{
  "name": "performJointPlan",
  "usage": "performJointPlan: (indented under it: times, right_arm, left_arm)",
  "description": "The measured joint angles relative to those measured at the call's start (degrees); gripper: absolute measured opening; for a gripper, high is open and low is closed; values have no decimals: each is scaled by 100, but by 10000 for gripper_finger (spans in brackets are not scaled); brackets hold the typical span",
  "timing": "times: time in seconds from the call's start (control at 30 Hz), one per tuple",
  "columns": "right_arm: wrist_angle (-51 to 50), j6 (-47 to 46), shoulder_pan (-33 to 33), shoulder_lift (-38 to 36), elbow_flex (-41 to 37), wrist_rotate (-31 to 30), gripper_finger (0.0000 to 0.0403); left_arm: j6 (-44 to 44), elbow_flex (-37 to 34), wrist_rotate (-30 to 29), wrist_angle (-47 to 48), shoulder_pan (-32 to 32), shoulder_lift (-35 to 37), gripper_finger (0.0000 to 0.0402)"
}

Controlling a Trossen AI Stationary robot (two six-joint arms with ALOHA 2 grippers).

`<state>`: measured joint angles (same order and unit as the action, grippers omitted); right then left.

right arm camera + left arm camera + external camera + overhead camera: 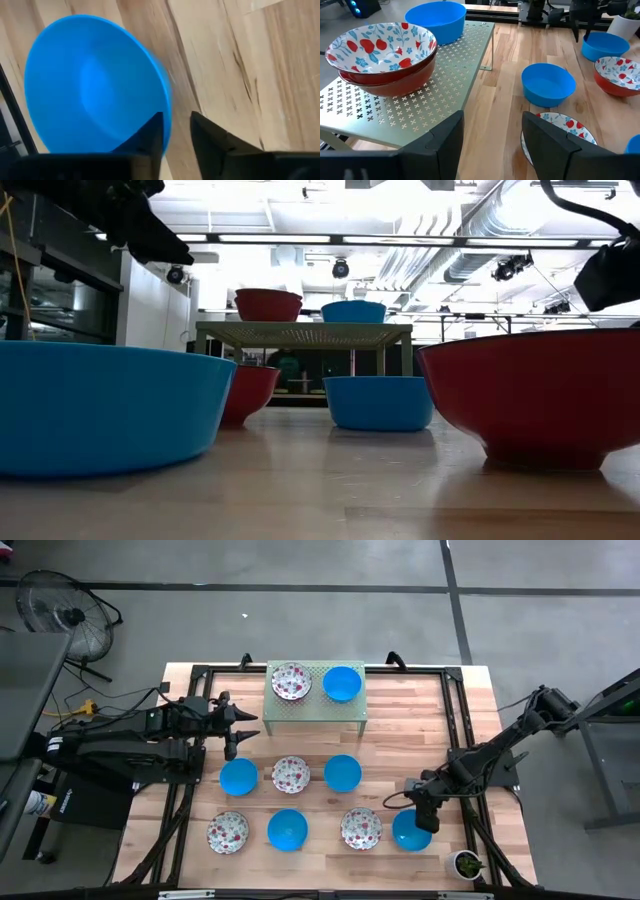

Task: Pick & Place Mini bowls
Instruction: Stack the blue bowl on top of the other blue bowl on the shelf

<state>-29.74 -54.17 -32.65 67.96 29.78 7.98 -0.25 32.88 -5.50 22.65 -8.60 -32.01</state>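
One blue bowl (95, 85) sits rim-pinched in my right gripper (176, 132); I judge it light, stiff, slippery. Left gripper (492, 142) spread.

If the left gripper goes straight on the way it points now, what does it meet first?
Probably the green perforated rack: the left gripper, fingers open, points along the rack's near corner. Depth is unclear, so it may instead pass beside it over the table toward the blue bowl.

Bright, even light came from ceiling strip lights (300, 238), which glared white in the low view. The nearest blue bowl (105, 405) looked soft. Shadows under bowls were faint, falling toward six o'clock.
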Motion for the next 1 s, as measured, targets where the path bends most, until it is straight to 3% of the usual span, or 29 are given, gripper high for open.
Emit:
performJointPlan:
  times: [0.1,0.17,0.6,1.0]
  right_arm:
    - [-2,4,36,0,1,213,22]
    - [-19,8,42,0,0,355,7]
    - [-594,-400,106,0,301,587,1]
    - [-3074,274,912,0,2027,387,1]
  left_arm:
    - [0,0,0,0,0,0,195]
    - [-1,1,-2,0,0,0,195]
    - [-2,4,-4,0,2,0,195]
    - [130,4,59,0,0,4,195]
